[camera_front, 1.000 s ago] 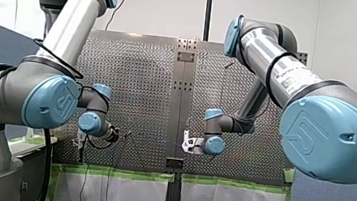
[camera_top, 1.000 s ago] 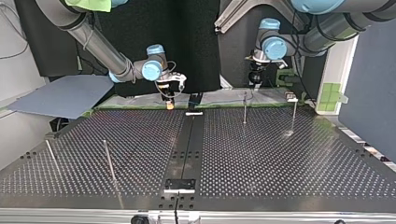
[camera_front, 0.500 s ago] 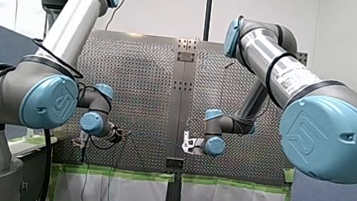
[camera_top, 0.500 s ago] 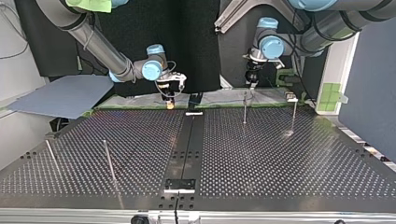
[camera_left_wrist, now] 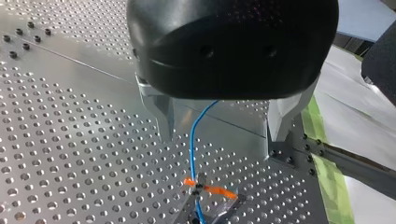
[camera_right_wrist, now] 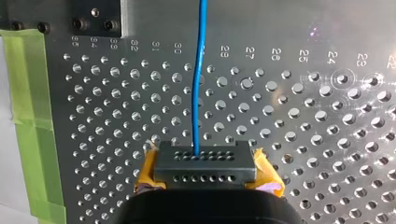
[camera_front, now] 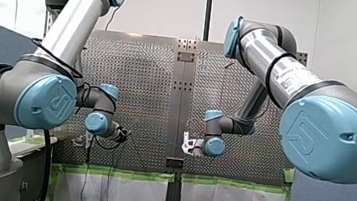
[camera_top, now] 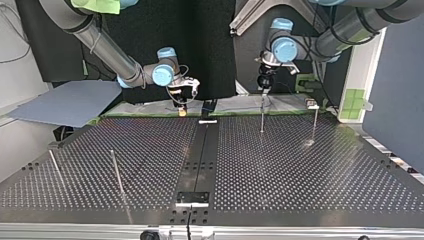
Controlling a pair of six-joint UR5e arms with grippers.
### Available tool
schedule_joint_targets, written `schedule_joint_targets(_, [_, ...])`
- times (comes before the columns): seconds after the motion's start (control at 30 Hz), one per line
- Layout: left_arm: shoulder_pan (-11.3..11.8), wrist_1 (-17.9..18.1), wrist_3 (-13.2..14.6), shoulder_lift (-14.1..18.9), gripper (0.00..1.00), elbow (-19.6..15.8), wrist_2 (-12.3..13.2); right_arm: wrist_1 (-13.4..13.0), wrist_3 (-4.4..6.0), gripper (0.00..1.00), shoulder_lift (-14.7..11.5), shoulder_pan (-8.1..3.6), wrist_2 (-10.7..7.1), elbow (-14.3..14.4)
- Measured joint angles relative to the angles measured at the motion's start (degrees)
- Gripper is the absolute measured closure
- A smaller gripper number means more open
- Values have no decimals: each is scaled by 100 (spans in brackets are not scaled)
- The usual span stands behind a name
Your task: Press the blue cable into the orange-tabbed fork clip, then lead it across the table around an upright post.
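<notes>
**Editor:** How far along?

**Reporter:** My left end effector (camera_left_wrist: pixel 220 137) hangs open over the orange-tabbed fork clip (camera_left_wrist: pixel 205 191), where the blue cable (camera_left_wrist: pixel 192 140) looks seated. My right end effector (camera_right_wrist: pixel 204 163) is clamped on the cable's grey block above the desk (camera_right_wrist: pixel 303 116). The lead around an upright post (camera_top: pixel 262 117) is not yet done.

blue cable (camera_left_wrist: pixel 191 140) | thin, passes through orange-tabbed fork clip (camera_left_wrist: pixel 205 189) | upright post (camera_top: pixel 261 117) stands apart

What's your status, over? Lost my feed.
Left gripper open, straddling blue cable. Right gripper shut on cable's grey block. Cable runs through orange-tabbed clip. Upright post near right gripper.
</notes>
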Motion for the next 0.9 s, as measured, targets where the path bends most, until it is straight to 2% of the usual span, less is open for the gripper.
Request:
schedule_joint_targets(0.4, [-376,10,-232,-3,0,237,-496,-16,0,100,24,-6,0,0])
schedule_joint_targets(0.63, [-587,25,-360,-24,0,406,-687,-23,0,100,33,-6,0,0])
schedule_joint_targets(0.9, [-807,24,-288,-364,0,735,-846,-17,0,100,40,-6,0,0])
